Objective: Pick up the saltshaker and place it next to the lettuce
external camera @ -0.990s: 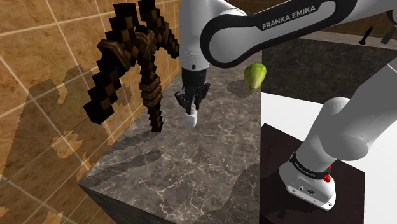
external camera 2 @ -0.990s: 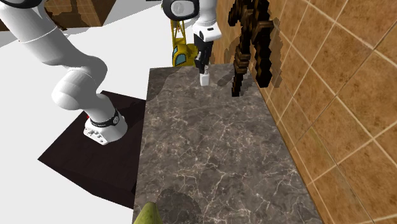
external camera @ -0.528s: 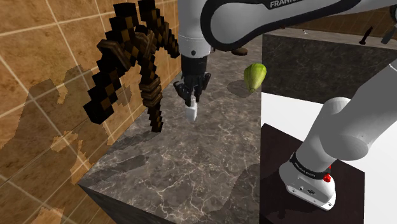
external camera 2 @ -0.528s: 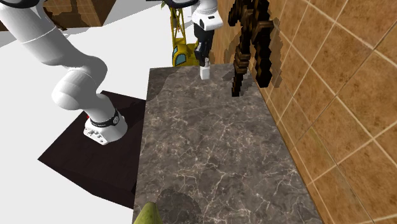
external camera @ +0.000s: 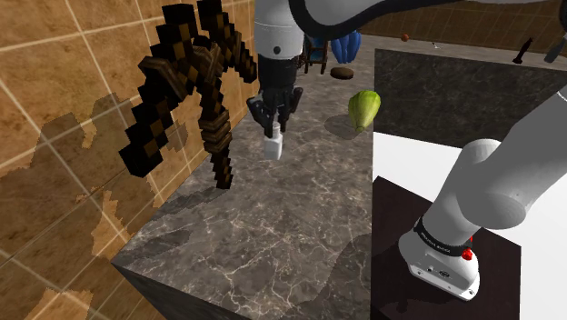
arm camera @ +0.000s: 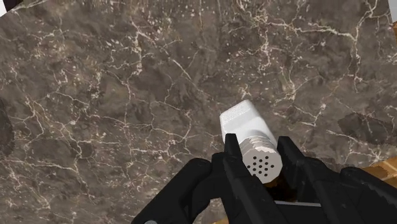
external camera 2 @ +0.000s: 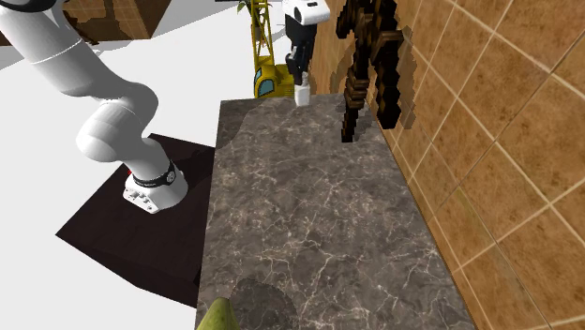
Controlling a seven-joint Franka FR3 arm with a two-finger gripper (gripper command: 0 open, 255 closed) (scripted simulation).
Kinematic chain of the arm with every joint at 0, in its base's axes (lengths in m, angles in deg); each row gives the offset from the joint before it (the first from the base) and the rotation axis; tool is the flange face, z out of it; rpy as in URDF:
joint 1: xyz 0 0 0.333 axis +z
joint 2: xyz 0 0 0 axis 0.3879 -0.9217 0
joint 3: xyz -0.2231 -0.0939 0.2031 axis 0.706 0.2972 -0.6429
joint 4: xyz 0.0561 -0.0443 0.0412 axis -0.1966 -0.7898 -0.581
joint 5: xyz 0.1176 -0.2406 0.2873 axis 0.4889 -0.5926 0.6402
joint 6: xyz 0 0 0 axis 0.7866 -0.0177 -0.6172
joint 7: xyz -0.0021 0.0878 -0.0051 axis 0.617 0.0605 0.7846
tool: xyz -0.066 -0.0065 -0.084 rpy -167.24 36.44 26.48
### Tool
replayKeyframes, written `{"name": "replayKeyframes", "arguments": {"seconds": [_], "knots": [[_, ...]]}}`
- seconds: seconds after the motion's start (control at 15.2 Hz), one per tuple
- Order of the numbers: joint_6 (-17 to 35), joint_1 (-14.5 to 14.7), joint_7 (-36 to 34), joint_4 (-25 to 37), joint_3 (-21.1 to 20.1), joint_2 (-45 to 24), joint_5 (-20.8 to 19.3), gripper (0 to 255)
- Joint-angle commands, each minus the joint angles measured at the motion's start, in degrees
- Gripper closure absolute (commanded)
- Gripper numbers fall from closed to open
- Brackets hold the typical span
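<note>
Saltshaker (external camera: 273, 145): white, square-bodied, with a round cap dotted with holes; hanging above the countertop (external camera: 273, 236), nearer its wall-side edge.
Gripper (arm camera: 259, 159): pointing down, fingers (arm camera: 230, 167) clamping the saltshaker's cap end from both sides.
Lettuce (external camera: 363, 107): green, sitting at the countertop's open edge, well apart.
Pickaxe (external camera: 216, 127): blocky, brown, leaning along the wall-side edge.

lettuce (external camera 2: 217, 316): cut by second exterior view's bottom edge | arm (external camera: 498, 177): cut by shoulder view's top edge
</note>
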Motion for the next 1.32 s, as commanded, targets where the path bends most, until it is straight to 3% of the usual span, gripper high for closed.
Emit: {"name": "replayKeyframes", "arguments": {"seconds": [0.0,0.2,0.73,1.25], "knots": [[-1.7,-0.1,0.0,1.7,0.1,0.0,-0.1,255],[-3.7,-0.1,-0.1,3.8,0.2,-0.1,-0.1,255],[-3.9,-4.0,11.6,-1.4,8.1,4.7,-1.0,255],[-4.0,-8.1,22.8,-2.5,15.9,5.6,-3.4,255]]}}
